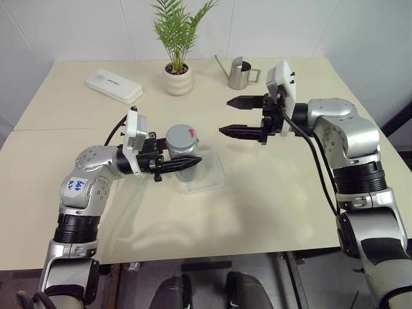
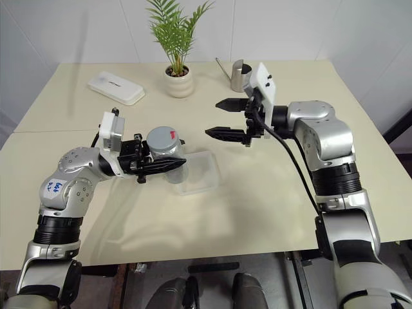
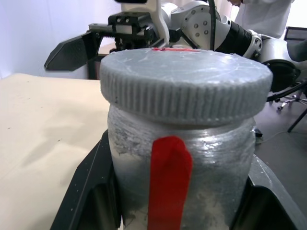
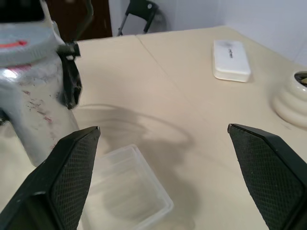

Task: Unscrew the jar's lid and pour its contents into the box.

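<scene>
My left gripper (image 1: 193, 156) is shut on the silver-grey jar (image 1: 181, 150), holding it upright by the body a little above the table. The ribbed grey lid (image 3: 187, 81) with its red mark sits on the jar. A red strip runs down the jar's side (image 3: 170, 182). The contents are hidden inside. The clear box (image 1: 207, 174) lies on the table just below and to the right of the jar. My right gripper (image 1: 225, 117) stands open and level, pointing at the jar from the right, a short gap away from the lid.
At the back of the table stand a white oblong case (image 1: 114, 85), a potted plant (image 1: 178, 77) and a steel jug (image 1: 239, 74). The table's front edge (image 1: 212, 254) runs below the arms.
</scene>
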Robot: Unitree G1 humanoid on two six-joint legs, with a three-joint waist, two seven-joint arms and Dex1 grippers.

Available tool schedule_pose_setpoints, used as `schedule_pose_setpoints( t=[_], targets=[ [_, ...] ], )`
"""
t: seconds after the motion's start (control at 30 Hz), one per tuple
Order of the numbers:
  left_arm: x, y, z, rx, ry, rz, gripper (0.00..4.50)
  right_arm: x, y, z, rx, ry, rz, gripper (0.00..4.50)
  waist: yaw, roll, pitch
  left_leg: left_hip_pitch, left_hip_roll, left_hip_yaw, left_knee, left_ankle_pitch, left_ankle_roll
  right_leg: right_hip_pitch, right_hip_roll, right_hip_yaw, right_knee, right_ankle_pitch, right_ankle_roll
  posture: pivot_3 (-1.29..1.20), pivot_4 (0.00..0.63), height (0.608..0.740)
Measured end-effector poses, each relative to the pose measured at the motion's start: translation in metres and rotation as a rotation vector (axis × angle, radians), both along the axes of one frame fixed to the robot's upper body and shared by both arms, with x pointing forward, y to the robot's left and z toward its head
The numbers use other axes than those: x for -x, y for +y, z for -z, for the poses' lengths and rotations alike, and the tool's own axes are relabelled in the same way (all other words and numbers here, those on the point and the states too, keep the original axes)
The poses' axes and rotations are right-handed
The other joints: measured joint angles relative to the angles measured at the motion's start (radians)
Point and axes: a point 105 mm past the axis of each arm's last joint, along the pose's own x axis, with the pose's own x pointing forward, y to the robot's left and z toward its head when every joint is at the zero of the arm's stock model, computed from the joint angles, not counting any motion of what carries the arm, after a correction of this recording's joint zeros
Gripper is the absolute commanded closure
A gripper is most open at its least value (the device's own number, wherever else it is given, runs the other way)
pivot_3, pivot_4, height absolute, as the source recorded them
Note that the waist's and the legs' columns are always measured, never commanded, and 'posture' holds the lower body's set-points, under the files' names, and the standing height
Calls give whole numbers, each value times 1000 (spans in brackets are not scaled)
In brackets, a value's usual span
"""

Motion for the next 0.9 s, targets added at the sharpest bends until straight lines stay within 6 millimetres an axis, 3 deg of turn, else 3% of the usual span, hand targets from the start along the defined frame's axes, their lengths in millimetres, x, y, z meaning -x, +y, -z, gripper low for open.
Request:
schedule_pose_setpoints(
  t=[0.23, 0.37, 0.57, 0.9],
  targets=[
    [0, 0, 1, -2, 0, -1, 2472, 40, 31, -17, -82, 47, -219, 24, 5, 0, 0, 0, 0, 0, 2, 0, 0, 1, -1, 0, 1, 0, 0, 0, 150, 740],
    [-1, -2, 2, -9, 4, 1, 2472, 48, 59, -9, -51, 65, -246, 24, 4, 0, 0, 0, 0, 0, 2, 0, 0, 0, -1, 0, 1, 0, 0, 0, 150, 740],
    [-1, -2, 4, -12, 7, -1, 2472, 48, 90, 3, 20, 65, -216, 24, 5, 0, 0, 0, -1, -1, 1, 0, 0, -1, -2, 0, 4, 0, 0, 0, 150, 740],
    [-6, 0, 3, -4, 14, -33, 2472, 40, 99, 5, 32, 37, -178, 24, 4, 0, 0, 0, -2, -2, 1, 0, 1, -1, -2, 0, 4, 0, 0, 0, 150, 740]
  ],
)
